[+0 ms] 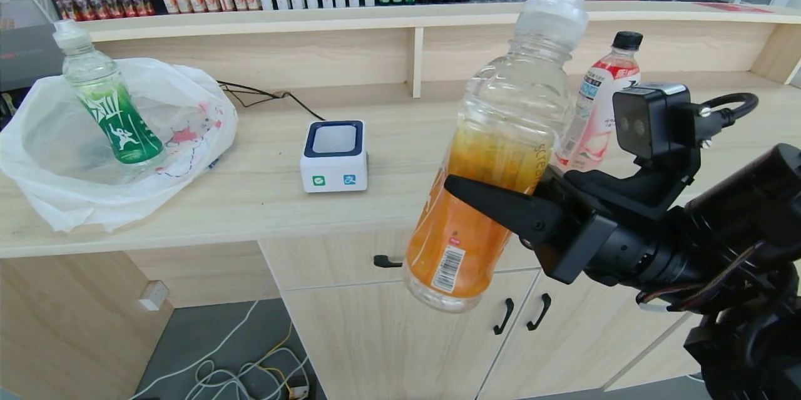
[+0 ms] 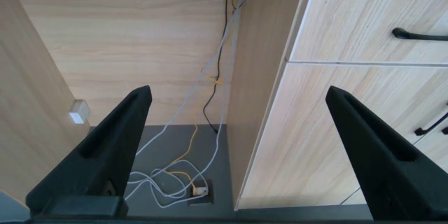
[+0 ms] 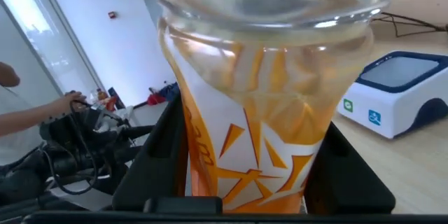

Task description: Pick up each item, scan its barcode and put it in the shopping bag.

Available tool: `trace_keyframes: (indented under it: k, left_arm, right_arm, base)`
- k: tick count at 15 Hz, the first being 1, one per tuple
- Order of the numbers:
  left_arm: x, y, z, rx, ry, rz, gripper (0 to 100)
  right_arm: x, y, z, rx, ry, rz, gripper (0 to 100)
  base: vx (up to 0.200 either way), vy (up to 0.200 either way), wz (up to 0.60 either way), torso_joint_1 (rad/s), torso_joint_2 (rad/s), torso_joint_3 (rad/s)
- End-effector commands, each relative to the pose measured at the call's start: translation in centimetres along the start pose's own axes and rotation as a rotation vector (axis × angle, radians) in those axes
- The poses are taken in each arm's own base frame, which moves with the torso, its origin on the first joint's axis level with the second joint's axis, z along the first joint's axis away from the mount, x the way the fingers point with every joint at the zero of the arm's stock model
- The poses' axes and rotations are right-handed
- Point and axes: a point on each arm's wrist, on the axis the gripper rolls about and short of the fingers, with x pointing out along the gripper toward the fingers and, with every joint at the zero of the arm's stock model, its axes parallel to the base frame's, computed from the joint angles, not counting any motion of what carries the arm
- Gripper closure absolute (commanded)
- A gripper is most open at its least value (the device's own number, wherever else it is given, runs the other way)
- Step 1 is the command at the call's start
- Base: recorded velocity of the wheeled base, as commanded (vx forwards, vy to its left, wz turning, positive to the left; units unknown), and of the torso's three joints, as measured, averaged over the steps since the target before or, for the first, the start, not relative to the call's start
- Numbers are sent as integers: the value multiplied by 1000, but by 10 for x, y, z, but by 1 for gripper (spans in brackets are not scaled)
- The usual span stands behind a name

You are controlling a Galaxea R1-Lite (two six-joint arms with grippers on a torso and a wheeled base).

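My right gripper (image 1: 500,200) is shut on an orange drink bottle (image 1: 494,156), held tilted in the air in front of the counter edge, its barcode (image 1: 448,268) facing me near the base. In the right wrist view the orange bottle (image 3: 259,112) sits between the two fingers. The white scanner box (image 1: 334,156) stands on the counter to the left of the bottle and appears again as the scanner (image 3: 399,98). A white shopping bag (image 1: 181,131) lies at the far left with a green bottle (image 1: 106,96) standing in it. My left gripper (image 2: 238,154) is open, low in front of the cabinet.
A pink drink bottle (image 1: 601,106) stands on the counter behind the held one. A black cable (image 1: 263,98) runs behind the scanner. A raised shelf (image 1: 375,12) carries rows of bottles at the back. Cabinet doors with black handles (image 1: 519,315) and floor cables (image 1: 250,369) lie below.
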Motion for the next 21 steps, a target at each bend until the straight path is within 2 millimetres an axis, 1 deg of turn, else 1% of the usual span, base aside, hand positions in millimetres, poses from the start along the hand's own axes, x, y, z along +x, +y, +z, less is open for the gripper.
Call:
trace_keyframes:
  k: [1, 3, 6, 8, 10, 17, 19, 21]
  left_arm:
    - [0, 0, 0, 0, 0, -1, 0]
    - [0, 0, 0, 0, 0, -1, 0]
    - [0, 0, 0, 0, 0, -1, 0]
    - [0, 0, 0, 0, 0, -1, 0]
    - [0, 0, 0, 0, 0, 0, 0]
    - [0, 0, 0, 0, 0, -1, 0]
    - [0, 0, 0, 0, 0, 0, 0]
    - [0, 0, 0, 0, 0, 0, 0]
  right_arm:
    - [9, 8, 3, 29, -17, 42, 100]
    - [17, 12, 7, 43, -40, 65, 100]
    - [18, 12, 8, 52, -69, 18, 100]
    - [23, 19, 4, 84, -84, 0, 100]
    - [26, 23, 3, 94, -93, -1, 100]
    - [26, 24, 4, 113, -97, 0, 100]
    - [23, 28, 8, 109, -103, 8, 100]
    - [22, 28, 6, 109, -99, 2, 100]
  base:
    - [0, 0, 0, 0, 0, 0]
    - [0, 0, 0, 0, 0, 0]
    - [0, 0, 0, 0, 0, 0]
    - [0, 0, 0, 0, 0, 0]
    - [0, 0, 0, 0, 0, 0]
    - [0, 0, 0, 0, 0, 0]
    - [0, 0, 0, 0, 0, 0]
    - [0, 0, 0, 0, 0, 0]
